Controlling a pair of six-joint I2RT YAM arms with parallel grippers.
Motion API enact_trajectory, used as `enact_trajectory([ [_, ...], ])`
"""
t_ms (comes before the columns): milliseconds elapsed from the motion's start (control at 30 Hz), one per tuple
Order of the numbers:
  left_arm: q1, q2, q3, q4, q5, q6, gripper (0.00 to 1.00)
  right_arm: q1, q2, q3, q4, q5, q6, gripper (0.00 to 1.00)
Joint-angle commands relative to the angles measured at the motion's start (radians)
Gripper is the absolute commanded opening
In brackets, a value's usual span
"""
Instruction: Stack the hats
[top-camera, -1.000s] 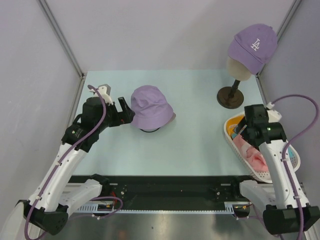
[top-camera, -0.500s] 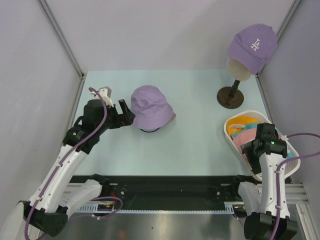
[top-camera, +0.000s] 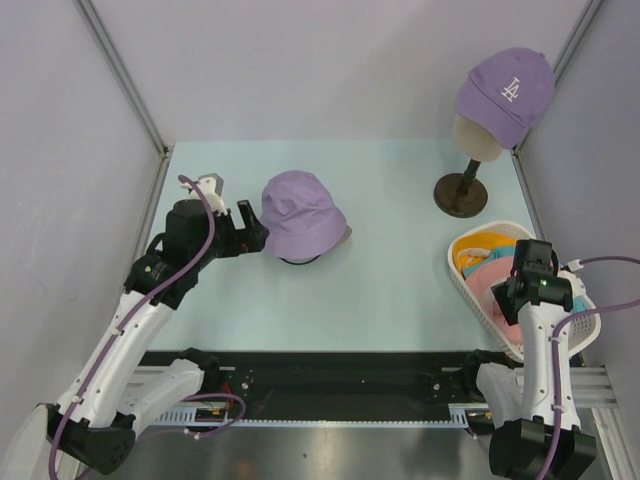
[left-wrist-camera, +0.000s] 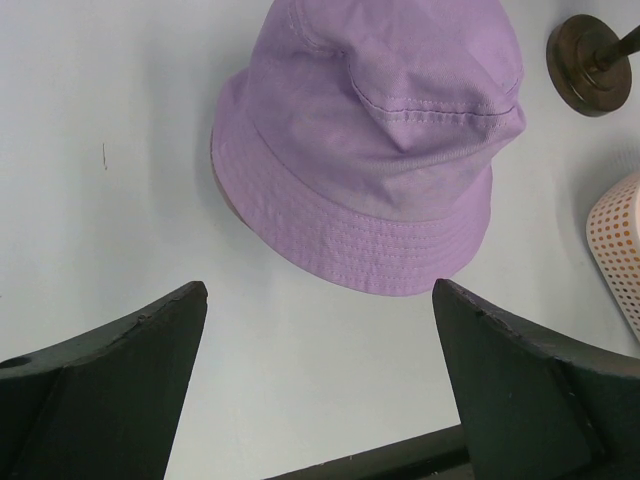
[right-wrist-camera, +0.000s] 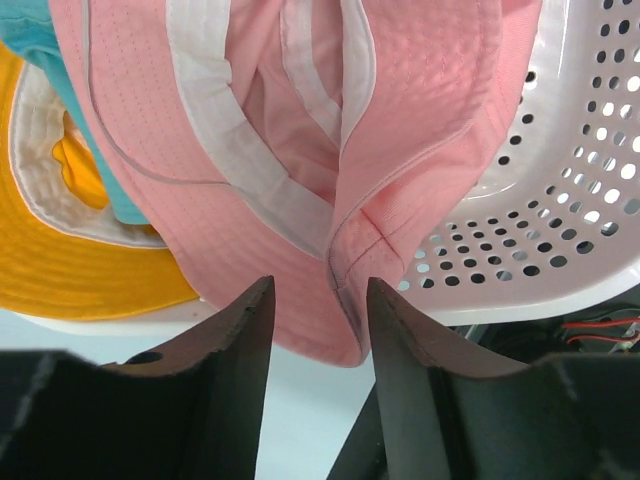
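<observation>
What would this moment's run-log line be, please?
left gripper open, facing lavender hat | right gripper closing on pink hat in basket

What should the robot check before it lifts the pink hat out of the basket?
1. Grip: the right gripper is still closing on a fold of the pink hat at its brim. Not ok yet.
2. Pink hat on top: it lies over the orange hat and the teal hat in the white basket. Ok.
3. Snagging: whether the hats underneath would come along. Cannot tell.
4. Landing spot: the lavender hat sits crown up on the table. Ok.
5. Left gripper: open and empty, but very near the lavender hat's brim, so it may be in the way. Not ok.
</observation>
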Motion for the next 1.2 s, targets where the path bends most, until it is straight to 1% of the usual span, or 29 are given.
enact_trajectory([
  [0, -0.004, -0.017, 0.023, 0.029, 0.009, 0.023, 1.0, -0.004, -0.023, -0.015, 0.027, 0.018, 0.004, 0.43],
  [33, -0.004, -0.015, 0.024, 0.029, 0.011, 0.02, 1.0, -0.004, -0.033, -0.018, 0.027, 0.007, 0.003, 0.36],
  [100, -0.004, -0.014, 0.037, 0.029, 0.021, 0.006, 1.0, -0.004, -0.059, -0.032, 0.022, -0.002, 0.0, 0.24],
  [133, -0.004, -0.014, 0.043, 0.029, 0.024, 0.005, 1.0, -0.004, -0.066, -0.036, 0.021, -0.019, -0.006, 0.15],
  [200, -0.004, -0.012, 0.051, 0.034, 0.031, -0.007, 1.0, -0.004, -0.092, -0.044, 0.028, -0.056, -0.016, 0.07],
  [300, -0.004, -0.015, 0.058, 0.04, 0.04, -0.012, 1.0, -0.004, -0.119, -0.058, 0.041, -0.097, -0.032, 0.0],
  [400, -0.004, -0.018, 0.066, 0.035, 0.044, -0.008, 1.0, -0.004, -0.12, -0.055, 0.051, -0.154, -0.057, 0.0],
  [533, -0.004, -0.026, 0.063, 0.026, 0.04, -0.004, 1.0, -0.004, -0.123, 0.005, 0.05, -0.182, -0.152, 0.0],
  [667, -0.003, -0.023, 0.078, 0.022, 0.043, -0.008, 1.0, -0.004, -0.145, 0.135, 0.042, -0.13, -0.204, 0.0],
  [700, -0.003, -0.021, 0.084, 0.022, 0.043, -0.008, 1.0, -0.004, -0.148, 0.199, 0.045, -0.105, -0.21, 0.0],
  [833, -0.004, -0.02, 0.118, 0.017, 0.034, -0.007, 1.0, -0.004, -0.126, 0.367, 0.105, -0.119, -0.252, 0.0],
  [933, -0.003, -0.029, 0.123, 0.012, 0.024, -0.009, 1.0, -0.004, -0.094, 0.454, 0.148, -0.178, -0.269, 0.0],
  [1000, -0.003, -0.033, 0.118, 0.005, 0.021, -0.011, 1.0, -0.002, -0.067, 0.487, 0.178, -0.257, -0.256, 0.0],
  [1067, -0.003, -0.04, 0.112, 0.005, 0.021, -0.012, 1.0, 0.005, -0.051, 0.488, 0.203, -0.358, -0.227, 0.0],
  [1133, -0.003, -0.041, 0.104, 0.003, 0.024, -0.014, 1.0, 0.028, -0.057, 0.456, 0.251, -0.416, -0.198, 0.0],
  [1167, -0.003, -0.04, 0.104, 0.0, 0.026, -0.012, 1.0, 0.068, -0.065, 0.446, 0.269, -0.426, -0.191, 0.0],
])
